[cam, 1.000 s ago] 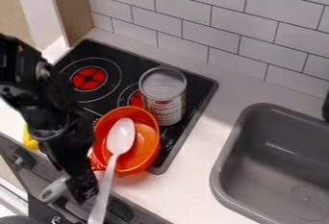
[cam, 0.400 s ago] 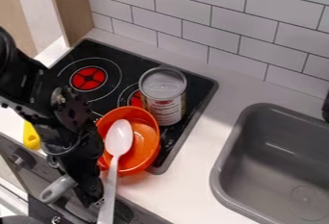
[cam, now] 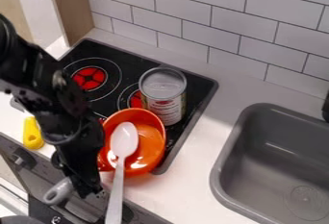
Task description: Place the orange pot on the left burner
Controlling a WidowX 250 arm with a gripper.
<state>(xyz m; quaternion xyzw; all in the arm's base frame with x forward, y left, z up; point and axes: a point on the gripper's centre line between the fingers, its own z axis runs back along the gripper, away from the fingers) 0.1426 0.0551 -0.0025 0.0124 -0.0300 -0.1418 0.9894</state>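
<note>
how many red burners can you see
2: the left red burner, and the right red burner, partly hidden by the silver-lidded tin can. Others may be hidden by the round orange pot or black robot arm.

Pale rectangular tiles [cam: 276,6] with dark joints cover the wall behind a light worktop [cam: 199,146] with an inset grey sink [cam: 270,155], a wooden panel [cam: 70,4] standing upper left.

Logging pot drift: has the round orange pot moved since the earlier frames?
Yes, slightly: the pot shifted right in view, towards the grey sink, judged against the grey-lidded metal can, which stayed put.
</note>
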